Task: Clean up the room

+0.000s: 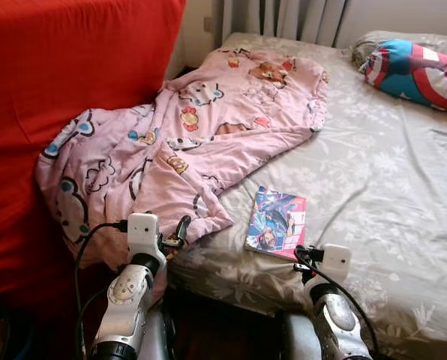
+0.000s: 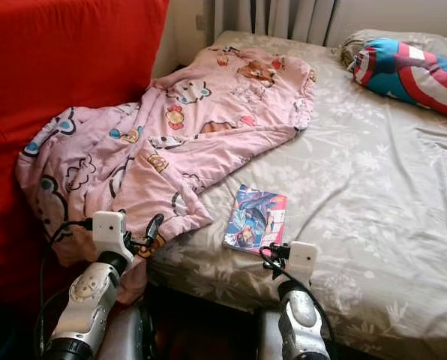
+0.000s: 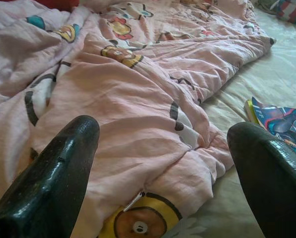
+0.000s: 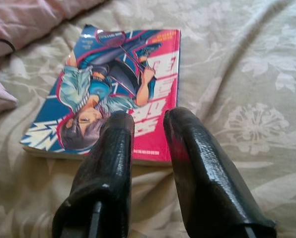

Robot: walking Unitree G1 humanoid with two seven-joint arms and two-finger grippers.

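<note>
Both silver arms rise from the lower edge of the head views. Left gripper (image 3: 163, 173), fingers spread wide apart and holding nothing, hovers over the near corner of the pink cartoon-print blanket (image 1: 186, 142). Right gripper (image 4: 148, 139), fingers drawn nearly together with a narrow gap between them and pinching nothing, sits just short of the near edge of the comic book (image 4: 118, 89); whether the tips touch the book cannot be told. Comic book lies flat, cover up, on the grey floral bedsheet (image 1: 388, 180), near the front edge of the bed and just beside the blanket's lower corner. Blanket is crumpled, spreading from the bed's far side down over the left edge, against a red covering (image 1: 66, 67). Striped blue, red and white pillow (image 1: 418, 71) lies at the far right. Grey curtains (image 1: 283, 16) hang behind the bed.
</note>
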